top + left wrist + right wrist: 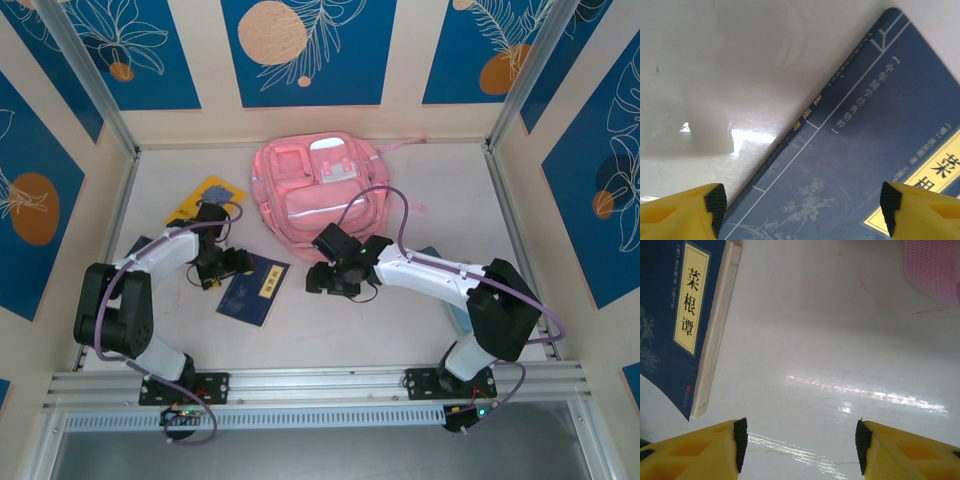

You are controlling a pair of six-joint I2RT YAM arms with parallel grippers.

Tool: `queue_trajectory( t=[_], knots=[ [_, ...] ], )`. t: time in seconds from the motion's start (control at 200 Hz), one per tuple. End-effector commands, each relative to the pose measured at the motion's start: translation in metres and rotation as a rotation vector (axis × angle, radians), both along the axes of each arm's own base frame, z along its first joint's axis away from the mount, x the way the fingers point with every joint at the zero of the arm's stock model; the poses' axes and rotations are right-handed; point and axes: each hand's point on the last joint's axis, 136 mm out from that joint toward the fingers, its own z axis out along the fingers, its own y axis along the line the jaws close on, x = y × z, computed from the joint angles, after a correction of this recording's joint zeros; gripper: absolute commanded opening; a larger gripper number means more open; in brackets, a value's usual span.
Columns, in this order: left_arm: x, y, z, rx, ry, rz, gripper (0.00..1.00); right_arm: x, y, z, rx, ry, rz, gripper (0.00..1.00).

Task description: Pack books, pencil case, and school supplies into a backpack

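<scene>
Reaching for the dark navy book (253, 288) looks to be the step in hand: it lies flat on the bench (440, 200), to the near-left of the backpack (318, 185), not yet packed. The left jaws hover low over the book's spine edge, on the side away from the backpack. They stand wide apart, one pad over bare bench and the other over the cover, gripping nothing. The right jaws hang just off the backpack's near edge, parted over bare bench and also empty. The yellow book (205, 197) lies just left of the backpack. A pale blue shape, likely the pencil case (457, 318), pokes out under the right arm, well to the backpack's near-right. Next, I judge, the left jaws must drop, pinch the thin spine edge and lift; I cannot make out the backpack's opening
</scene>
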Motion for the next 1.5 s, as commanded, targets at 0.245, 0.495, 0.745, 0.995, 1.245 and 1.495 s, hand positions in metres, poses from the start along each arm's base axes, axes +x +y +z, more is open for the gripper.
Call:
queue_trajectory(
  t=[0.245, 0.495, 0.745, 0.995, 1.245, 1.495],
  knots=[
    [-0.037, -0.006, -0.028, -0.034, 0.082, -0.050, 0.68, -0.003, -0.012, 0.017, -0.030, -0.018, -0.005, 0.61],
    [-0.060, -0.018, -0.027, -0.030, 0.076, -0.019, 0.47, -0.004, -0.019, 0.010, -0.034, 0.002, -0.028, 0.61],
    [-0.081, -0.055, -0.032, -0.022, 0.075, -0.061, 0.29, -0.008, 0.000, -0.004, -0.003, 0.037, 0.092, 0.54],
    [-0.079, -0.067, -0.028, -0.036, 0.037, -0.078, 0.28, 0.000, 0.035, -0.017, 0.017, 0.084, 0.250, 0.52],
    [-0.072, -0.072, -0.015, -0.093, 0.010, -0.087, 0.33, 0.015, 0.054, -0.042, -0.039, 0.134, 0.265, 0.37],
    [-0.072, -0.072, -0.015, -0.136, 0.024, -0.084, 0.37, 0.012, 0.051, -0.067, -0.098, 0.185, 0.270, 0.33]
  ],
)
